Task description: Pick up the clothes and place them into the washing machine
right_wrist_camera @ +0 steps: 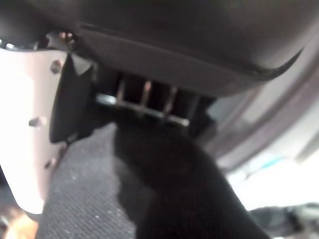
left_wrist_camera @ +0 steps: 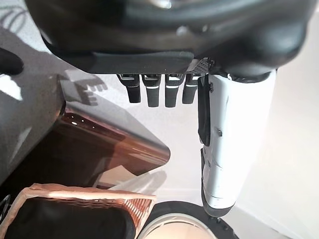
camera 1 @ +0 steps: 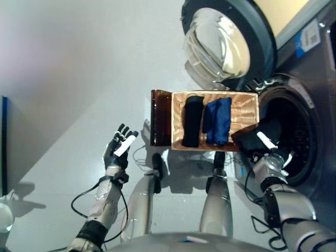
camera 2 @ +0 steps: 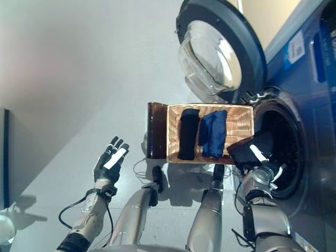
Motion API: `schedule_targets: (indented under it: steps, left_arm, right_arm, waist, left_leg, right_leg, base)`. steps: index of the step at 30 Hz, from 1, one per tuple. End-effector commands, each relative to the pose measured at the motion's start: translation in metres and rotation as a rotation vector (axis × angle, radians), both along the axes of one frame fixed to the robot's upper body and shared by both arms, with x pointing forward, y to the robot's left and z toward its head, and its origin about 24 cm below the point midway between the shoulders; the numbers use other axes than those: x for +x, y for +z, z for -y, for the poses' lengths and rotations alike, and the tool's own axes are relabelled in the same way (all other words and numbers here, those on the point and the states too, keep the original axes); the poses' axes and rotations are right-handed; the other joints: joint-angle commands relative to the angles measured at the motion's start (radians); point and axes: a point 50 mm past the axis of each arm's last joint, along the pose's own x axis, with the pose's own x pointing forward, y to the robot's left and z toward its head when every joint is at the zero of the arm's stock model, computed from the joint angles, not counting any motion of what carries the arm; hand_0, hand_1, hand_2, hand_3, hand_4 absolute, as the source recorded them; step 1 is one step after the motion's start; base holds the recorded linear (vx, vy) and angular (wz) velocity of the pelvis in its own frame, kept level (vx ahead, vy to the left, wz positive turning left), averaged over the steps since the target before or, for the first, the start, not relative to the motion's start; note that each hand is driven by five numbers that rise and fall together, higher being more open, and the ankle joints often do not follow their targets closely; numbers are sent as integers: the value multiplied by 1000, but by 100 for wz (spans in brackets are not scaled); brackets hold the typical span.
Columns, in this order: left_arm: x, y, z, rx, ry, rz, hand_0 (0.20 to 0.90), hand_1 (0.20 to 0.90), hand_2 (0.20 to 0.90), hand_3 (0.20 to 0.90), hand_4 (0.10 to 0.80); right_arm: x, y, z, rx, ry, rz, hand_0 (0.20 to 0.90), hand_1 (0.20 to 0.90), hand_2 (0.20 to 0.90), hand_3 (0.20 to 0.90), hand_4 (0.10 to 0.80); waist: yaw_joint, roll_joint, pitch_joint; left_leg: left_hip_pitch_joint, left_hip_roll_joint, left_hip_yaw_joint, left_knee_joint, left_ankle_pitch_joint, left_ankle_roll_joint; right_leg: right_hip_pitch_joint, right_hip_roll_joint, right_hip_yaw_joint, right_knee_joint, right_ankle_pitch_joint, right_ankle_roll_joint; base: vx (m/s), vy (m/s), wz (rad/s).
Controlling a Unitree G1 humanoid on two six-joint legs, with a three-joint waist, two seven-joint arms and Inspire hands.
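A wicker basket (camera 1: 215, 93) sits on a glossy brown stand before the washing machine and holds a folded black garment (camera 1: 192, 121) and a blue garment (camera 1: 218, 121). The machine's round door (camera 1: 223, 47) stands open beside the dark drum opening (camera 1: 296, 134). My right hand (camera 1: 270, 157) is shut on another black garment (camera 1: 251, 135) between the basket's right end and the drum's mouth. In the right wrist view this black cloth (right_wrist_camera: 149, 194) lies under the curled fingers. My left hand (camera 1: 118, 149) hovers open over the floor left of the basket, holding nothing.
The glossy brown stand juts out past the basket's left end, also seen in the left wrist view as the brown stand (left_wrist_camera: 99, 149). A white rounded object (camera 1: 4, 216) lies at the lower left, and a dark blue edge (camera 1: 3, 131) runs along the left side.
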Motion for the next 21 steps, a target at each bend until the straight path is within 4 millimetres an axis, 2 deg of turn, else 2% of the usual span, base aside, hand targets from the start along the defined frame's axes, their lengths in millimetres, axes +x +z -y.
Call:
schedule_targets:
  steps: [1, 2, 3, 7, 11, 14, 19, 21]
  left_arm:
    - [6, 22, -19, 5, 74, 143, 900, 900, 900, 900, 800]
    - [5, 22, -19, 5, 74, 142, 900, 900, 900, 900, 800]
    - [6, 23, -16, -12, 70, 148, 900, 900, 900, 900, 800]
    - [4, 17, -7, -57, 66, 122, 900, 900, 900, 900, 800]
    - [2, 15, 0, -84, 48, 108, 900, 900, 900, 900, 800]
    - [2, 16, 0, -86, 47, 114, 900, 900, 900, 900, 800]
    - [-1, 17, 1, -84, 39, 116, 900, 900, 900, 900, 800]
    - [-6, 16, 1, -73, 15, 109, 900, 900, 900, 900, 800]
  right_arm:
    - [8, 28, 14, 3, -94, 258, 200, 200, 200, 200, 300]
    - [8, 28, 14, 3, -94, 259, 200, 200, 200, 200, 300]
    - [9, 28, 9, 112, -170, 393, 200, 200, 200, 200, 300]
    - [7, 22, 0, 318, -373, 595, 200, 200, 200, 200, 300]
    - [12, 20, -10, 430, -481, 679, 200, 200, 200, 200, 300]
    - [15, 24, -12, 445, -495, 703, 200, 200, 200, 200, 300]
    - [21, 39, -4, 473, -610, 775, 200, 200, 200, 200, 300]
    - [22, 53, 11, 471, -677, 817, 200, 200, 200, 200, 300]
  waist:
    - [8, -8, -3]
    - [8, -8, -2]
    - [6, -5, -5]
    - [5, 7, -12]
    - [7, 26, -12]
    - [7, 33, -8]
    - [17, 57, -7]
    - [25, 72, -9]
  left_leg:
    - [34, 37, -52, -96, 64, -87]
    - [37, 37, -51, -98, 65, -87]
    - [49, 35, -50, -119, 74, -91]
    - [54, 33, -56, -119, 71, -89]
    - [37, 31, -61, -78, 50, -85]
    - [19, 29, -60, -47, 44, -84]
    - [-18, 28, -64, 27, 5, -84]
    - [-40, 27, -61, 61, -10, -82]
  right_leg:
    - [72, 1, -17, -20, 22, -22]
    - [74, 1, -17, -22, 23, -22]
    - [87, 0, -20, -39, 28, -20]
    - [95, -6, -17, -33, 22, -22]
    - [78, -6, -10, 12, -5, -28]
    - [58, -6, -3, 46, -13, -32]
    - [22, -5, 10, 125, -62, -37]
    - [-2, -6, 17, 161, -81, -39]
  base:
    - [27, -26, -8]
    - [37, -25, -2]
    - [0, 0, 0]
    - [14, -1, -5]
    - [0, 6, -1]
    - [-14, 2, 1]
    - [-8, 10, 4]
    - [-13, 12, 8]
